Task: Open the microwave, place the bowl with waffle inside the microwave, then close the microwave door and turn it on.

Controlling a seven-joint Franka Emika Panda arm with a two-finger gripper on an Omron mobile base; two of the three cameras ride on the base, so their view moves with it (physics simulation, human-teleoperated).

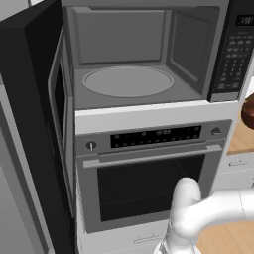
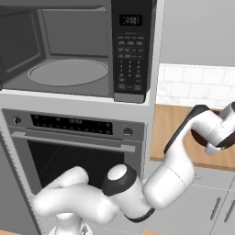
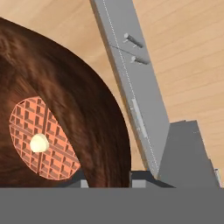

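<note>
The microwave (image 1: 129,54) stands open with its grey cavity and round turntable (image 1: 128,81) bare. The microwave door (image 1: 34,99) is swung out to the left. The reddish-brown bowl (image 3: 83,109) is close under the hand, with the orange waffle (image 3: 48,140) lying inside it. The bowl (image 1: 249,113) also peeks in at the right edge, over the wooden counter (image 1: 240,141). My gripper (image 3: 111,183) is shut on the bowl's near rim, one fingertip on each side of the wall. The bowl hangs above the counter.
The keypad panel (image 2: 129,50) is right of the cavity. A silver oven (image 1: 149,178) with a horizontal handle sits below the microwave. Grey cabinet fronts (image 3: 131,78) run under the counter (image 2: 174,124). My arm (image 2: 174,170) crosses in front of the oven.
</note>
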